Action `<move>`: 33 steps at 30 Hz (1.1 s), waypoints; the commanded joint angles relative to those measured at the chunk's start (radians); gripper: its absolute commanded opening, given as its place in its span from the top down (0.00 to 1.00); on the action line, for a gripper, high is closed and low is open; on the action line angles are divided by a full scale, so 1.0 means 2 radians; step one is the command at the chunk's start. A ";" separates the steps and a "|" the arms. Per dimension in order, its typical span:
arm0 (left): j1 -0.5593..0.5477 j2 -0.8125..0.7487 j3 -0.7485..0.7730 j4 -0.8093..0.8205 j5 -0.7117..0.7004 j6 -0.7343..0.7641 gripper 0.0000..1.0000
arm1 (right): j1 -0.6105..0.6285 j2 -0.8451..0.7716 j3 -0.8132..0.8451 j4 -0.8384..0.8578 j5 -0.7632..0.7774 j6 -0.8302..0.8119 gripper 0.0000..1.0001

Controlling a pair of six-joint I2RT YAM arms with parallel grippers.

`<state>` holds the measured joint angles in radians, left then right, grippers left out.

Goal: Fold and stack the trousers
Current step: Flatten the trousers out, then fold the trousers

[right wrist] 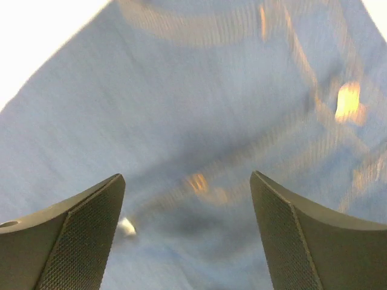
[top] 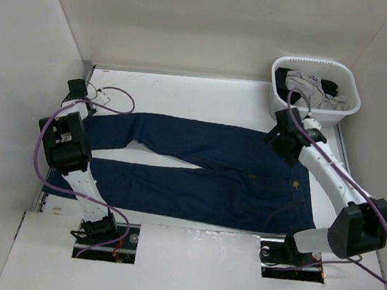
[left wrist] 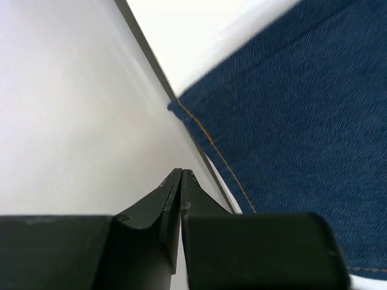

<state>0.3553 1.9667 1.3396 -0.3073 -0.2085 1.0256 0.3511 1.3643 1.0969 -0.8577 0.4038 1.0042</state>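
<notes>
The dark navy jeans [top: 205, 167] lie spread flat across the table, legs to the left, waistband with a small tan patch [top: 294, 185] to the right. My left gripper [top: 87, 106] is shut and empty, beside the hem of the far leg at the table's left edge; in the left wrist view its tips [left wrist: 182, 175] sit just off the hem [left wrist: 199, 124]. My right gripper [top: 277, 136] is open above the far side of the waist. In the right wrist view its fingers [right wrist: 84, 217] straddle blurred denim [right wrist: 199, 121].
A white laundry basket [top: 289, 103] holding grey and black garments [top: 314, 88] stands at the back right. White walls enclose the table on the left, back and right. The arm bases sit on a white ledge [top: 194, 270] at the near edge.
</notes>
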 commanded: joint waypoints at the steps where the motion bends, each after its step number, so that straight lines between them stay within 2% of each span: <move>1: -0.009 -0.018 0.001 0.040 -0.003 0.013 0.97 | -0.090 0.039 0.030 0.046 0.067 -0.113 0.11; 3: -0.014 -0.016 0.007 0.044 -0.005 0.014 0.97 | -0.150 0.088 0.050 0.081 0.030 -0.151 0.11; 7: -0.015 -0.019 0.017 0.044 -0.008 0.015 0.97 | -0.203 0.180 0.106 0.077 -0.012 -0.213 0.06; 10: -0.015 -0.022 0.017 0.044 -0.009 0.013 0.97 | -0.207 0.218 0.131 0.081 -0.008 -0.250 0.02; 15: -0.010 -0.022 0.008 0.045 -0.014 0.014 0.97 | -0.204 0.253 0.152 0.111 -0.012 -0.257 0.00; 20: -0.009 -0.027 0.009 0.050 -0.018 0.013 0.97 | -0.210 0.304 0.168 0.081 -0.025 -0.263 0.00; 22: -0.009 -0.029 0.010 0.054 -0.018 0.013 0.97 | -0.210 0.316 0.166 0.078 -0.030 -0.261 0.03; 25: -0.008 -0.031 0.011 0.058 -0.018 0.015 0.97 | -0.213 0.332 0.165 0.077 -0.058 -0.259 0.17; 26: -0.007 -0.031 0.013 0.059 -0.018 0.015 0.97 | -0.214 0.336 0.165 0.077 -0.067 -0.258 0.27; 29: -0.006 -0.035 0.014 0.059 -0.018 0.015 0.97 | -0.215 0.333 0.156 0.087 -0.070 -0.256 0.67; 31: -0.006 -0.038 0.014 0.059 -0.018 0.015 0.97 | -0.217 0.324 0.146 0.094 -0.073 -0.255 0.89; 33: -0.007 -0.039 0.017 0.059 -0.018 0.015 0.97 | -0.223 0.310 0.131 0.104 -0.075 -0.253 0.99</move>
<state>0.3336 1.9614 1.3403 -0.2211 -0.2359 1.0462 -0.0731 1.9636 1.4075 -0.6395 0.3447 0.5304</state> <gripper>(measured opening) 0.029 0.026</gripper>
